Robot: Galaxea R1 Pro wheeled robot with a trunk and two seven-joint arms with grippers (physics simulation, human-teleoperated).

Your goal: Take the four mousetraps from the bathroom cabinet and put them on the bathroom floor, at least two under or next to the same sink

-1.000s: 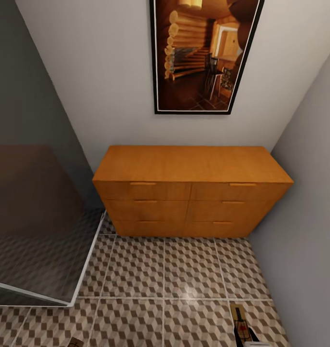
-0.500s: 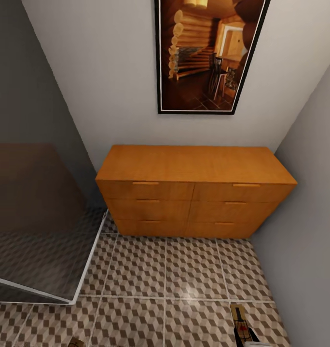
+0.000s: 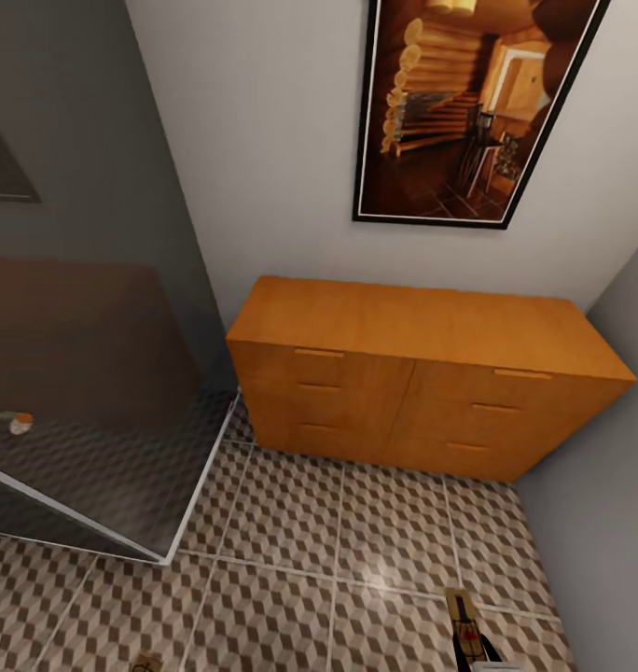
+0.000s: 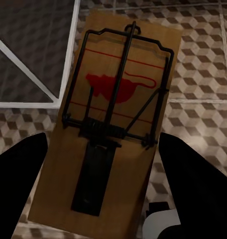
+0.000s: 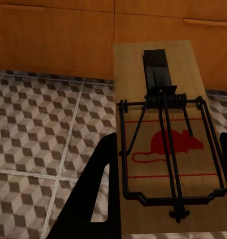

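Wrist views: grippers (2) (image 4: 101,164) (image 5: 166,169) gripping mousetraps (image 4: 118,99) (image 5: 163,144)

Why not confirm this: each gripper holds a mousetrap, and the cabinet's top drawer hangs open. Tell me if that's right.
Not quite. Each gripper does hold a mousetrap: left, right. But the cabinet has every drawer closed flush, as the head view shows.

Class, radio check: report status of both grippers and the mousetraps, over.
Left gripper shut on tan wooden mousetrap. Right gripper shut on second mousetrap. Orange-brown wooden cabinet drawers closed, patterned tile floor ahead.
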